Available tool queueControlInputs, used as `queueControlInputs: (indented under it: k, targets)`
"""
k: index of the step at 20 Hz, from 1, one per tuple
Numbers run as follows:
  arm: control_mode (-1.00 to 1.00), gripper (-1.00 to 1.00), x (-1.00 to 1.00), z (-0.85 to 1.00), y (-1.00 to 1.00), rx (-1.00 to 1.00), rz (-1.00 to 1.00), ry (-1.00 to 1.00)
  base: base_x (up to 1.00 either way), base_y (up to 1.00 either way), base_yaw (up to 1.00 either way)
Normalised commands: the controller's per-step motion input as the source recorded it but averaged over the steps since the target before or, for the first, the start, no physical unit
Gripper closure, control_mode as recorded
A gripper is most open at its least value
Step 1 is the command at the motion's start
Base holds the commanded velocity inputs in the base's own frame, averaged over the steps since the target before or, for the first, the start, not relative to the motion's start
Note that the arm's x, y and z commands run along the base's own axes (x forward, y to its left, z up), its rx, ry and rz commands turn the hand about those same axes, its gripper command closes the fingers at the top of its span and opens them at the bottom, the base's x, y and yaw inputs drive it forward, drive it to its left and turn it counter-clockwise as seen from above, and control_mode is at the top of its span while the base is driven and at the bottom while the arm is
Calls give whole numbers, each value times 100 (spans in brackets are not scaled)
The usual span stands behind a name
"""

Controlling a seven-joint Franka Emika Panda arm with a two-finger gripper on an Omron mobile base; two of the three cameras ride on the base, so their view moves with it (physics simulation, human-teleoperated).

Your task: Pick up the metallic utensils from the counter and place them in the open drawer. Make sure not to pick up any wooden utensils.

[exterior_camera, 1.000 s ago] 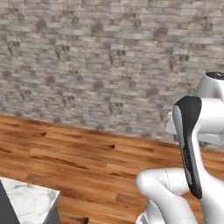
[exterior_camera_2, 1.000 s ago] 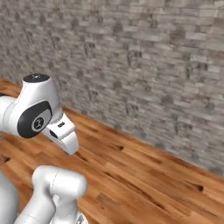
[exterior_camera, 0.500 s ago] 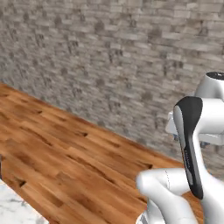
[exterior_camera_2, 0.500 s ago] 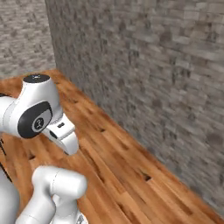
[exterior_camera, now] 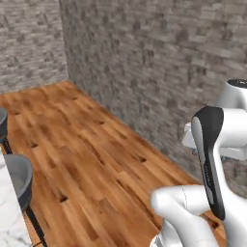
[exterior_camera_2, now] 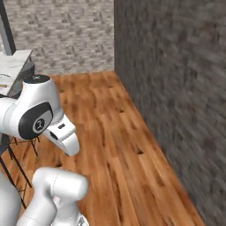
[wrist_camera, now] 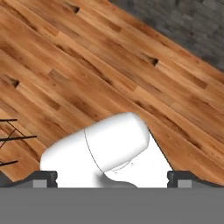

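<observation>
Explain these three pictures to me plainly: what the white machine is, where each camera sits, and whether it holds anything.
The white machine is a jointed robot arm on a base that drives, in a rendered kitchen. Two cameras ride on that base behind the arm, one to its left and one to its right; both look over it at a brown wooden plank floor and a grey brick wall. The third camera sits on the hand, looking down past two small dark fingertips at the same floor. The two-finger gripper is open and holds nothing. At the picture edges appear a white marble counter slab and two grey bar stools. No utensils are visible.
</observation>
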Motion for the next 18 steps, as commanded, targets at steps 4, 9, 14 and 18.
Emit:
queueControlInputs:
  k: [4, 9, 14, 18]
  targets:
    - [100, -100, 0, 0, 0, 0, 0, 0, 100, -18, 61]
    - [100, -100, 0, 0, 0, 0, 0, 0, 100, -19, 61]
    - [100, -100, 0, 0, 0, 0, 0, 0, 100, -23, 62]
    - [100, -100, 0, 0, 0, 0, 0, 0, 100, -66, 56]
